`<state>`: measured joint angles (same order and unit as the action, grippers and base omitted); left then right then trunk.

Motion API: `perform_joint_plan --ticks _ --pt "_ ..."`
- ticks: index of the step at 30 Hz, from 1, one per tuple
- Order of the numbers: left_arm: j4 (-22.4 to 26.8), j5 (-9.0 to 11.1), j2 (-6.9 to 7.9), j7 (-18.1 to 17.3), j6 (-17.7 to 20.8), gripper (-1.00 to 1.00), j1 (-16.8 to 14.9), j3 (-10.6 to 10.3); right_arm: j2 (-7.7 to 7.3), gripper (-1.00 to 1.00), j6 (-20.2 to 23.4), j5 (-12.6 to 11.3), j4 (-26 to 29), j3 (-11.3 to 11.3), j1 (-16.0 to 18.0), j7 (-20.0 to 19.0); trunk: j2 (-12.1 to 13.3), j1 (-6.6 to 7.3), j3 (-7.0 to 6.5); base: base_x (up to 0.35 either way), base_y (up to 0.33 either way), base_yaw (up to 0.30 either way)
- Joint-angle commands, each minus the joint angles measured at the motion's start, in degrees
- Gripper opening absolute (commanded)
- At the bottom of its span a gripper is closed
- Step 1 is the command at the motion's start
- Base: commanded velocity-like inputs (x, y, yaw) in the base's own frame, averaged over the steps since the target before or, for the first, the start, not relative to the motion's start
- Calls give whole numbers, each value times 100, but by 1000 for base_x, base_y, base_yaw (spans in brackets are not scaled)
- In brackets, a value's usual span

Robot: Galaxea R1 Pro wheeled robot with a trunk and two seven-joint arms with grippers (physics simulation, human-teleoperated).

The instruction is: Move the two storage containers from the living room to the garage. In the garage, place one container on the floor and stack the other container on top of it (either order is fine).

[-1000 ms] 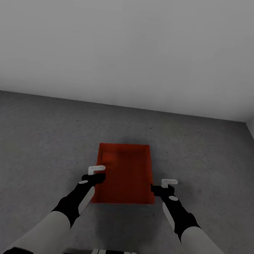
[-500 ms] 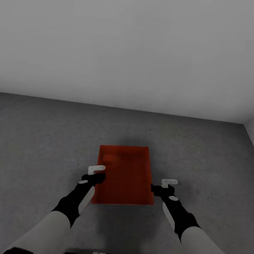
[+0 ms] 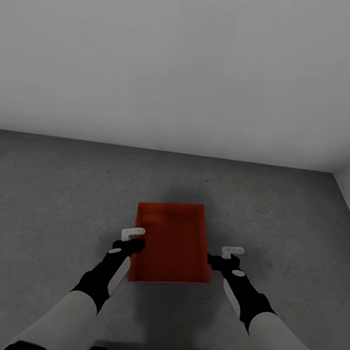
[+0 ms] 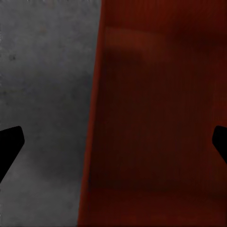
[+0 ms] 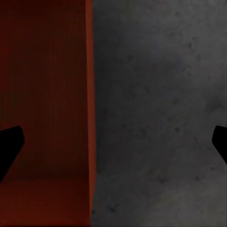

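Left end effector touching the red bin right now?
Apart. In the left wrist view the end effector is wide open, its fingertips straddling the bin wall, with floor and bin surface showing between tip and wall.

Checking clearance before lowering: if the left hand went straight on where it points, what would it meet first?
Probably the near side wall of the storage container, which runs between the open left hand fingertips, grey floor beside it; depth is unclear.
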<state>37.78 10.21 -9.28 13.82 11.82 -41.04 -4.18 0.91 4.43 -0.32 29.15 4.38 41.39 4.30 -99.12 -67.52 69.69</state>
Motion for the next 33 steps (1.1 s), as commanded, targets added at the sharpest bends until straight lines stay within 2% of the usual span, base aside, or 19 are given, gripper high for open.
perform_joint_plan --ticks 1,11,20,33 --pt "10 60 5 50 25 100 -1 -31 -1 100 40 -3 11 36 0 45 40 23 -16 0 0 0" --pt "18 60 7 50 25 100 -1 -22 -17 100 40 -5 16 36 0 45 441 242 -195 0 0 0" --pt "15 60 5 50 26 100 -1 132 -7 100 40 -9 20 36 0 45 802 440 -357 0 0 0" --pt "20 60 5 50 23 100 -1 151 -6 100 31 -12 75 34 0 45 1324 726 -590 0 0 0"
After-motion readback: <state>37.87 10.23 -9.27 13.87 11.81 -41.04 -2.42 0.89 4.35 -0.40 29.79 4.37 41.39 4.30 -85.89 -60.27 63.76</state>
